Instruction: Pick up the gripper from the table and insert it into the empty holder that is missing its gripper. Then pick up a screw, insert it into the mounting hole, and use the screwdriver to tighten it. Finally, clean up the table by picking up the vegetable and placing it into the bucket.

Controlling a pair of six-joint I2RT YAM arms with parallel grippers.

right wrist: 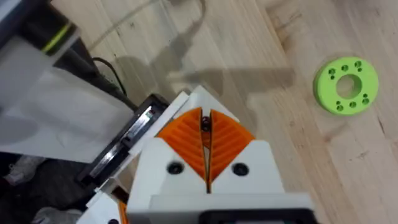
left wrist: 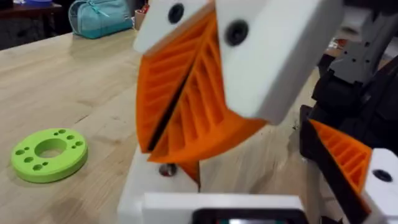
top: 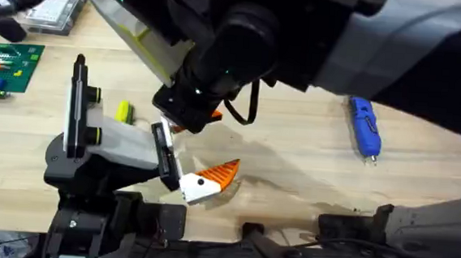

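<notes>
Held above the table close to its near edge, the gripper [top: 209, 180] has its white block toward 6 o'clock and its orange ribbed finger aimed at about 2 o'clock. Its block is mounted on the black rail at the end of the holder [top: 111, 145]. The holder's pale grey body stretches off to the gripper's 9 o'clock. Its black plate [top: 76, 102] stands upright at the far left end, and the yellow-green knobs [top: 94, 95] sit just beside the plate.

At the gripper's 11 o'clock, just above the rail, the right gripper [right wrist: 204, 119] points down. Its orange pads are pressed together, and a small dark speck sits in the seam at the tip; I cannot tell what the speck is. A white corner lies under that tip, with the black rail next to it.

The left wrist view faces a closed pair of orange pads on white blocks, tips down. They end over a white surface that carries a small round mark. A second orange finger [left wrist: 345, 155] stands to one side. I cannot tell whether the left gripper is open or closed.

A green disc [right wrist: 346, 85] with a ring of holes lies flat on the wood, near the holder.

Farther out, at the gripper's 2 o'clock and well apart from it, the screwdriver [top: 365, 128] lies with its metal tip toward the near edge. At 10 o'clock, beyond the holder, a green circuit board [top: 7, 66] rests by the table's left edge.
</notes>
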